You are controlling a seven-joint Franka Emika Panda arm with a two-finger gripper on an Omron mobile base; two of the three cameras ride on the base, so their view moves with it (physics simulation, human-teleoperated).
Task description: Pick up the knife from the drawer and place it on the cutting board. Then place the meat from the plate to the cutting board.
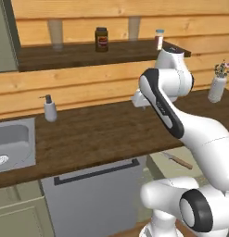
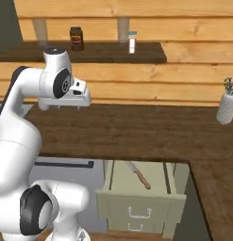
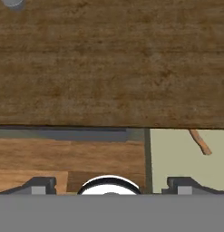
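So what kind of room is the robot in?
It looks like a kitchen. There's a sink with a soap bottle set in a long wooden counter, and a knife lying in an open drawer.

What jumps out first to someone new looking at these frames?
The white arm, its open gripper poised above the dark wooden counter. Below the counter's front edge, the drawer stands pulled open with the knife lying on its beige floor. A white vase with flowers sits at the counter's right end.
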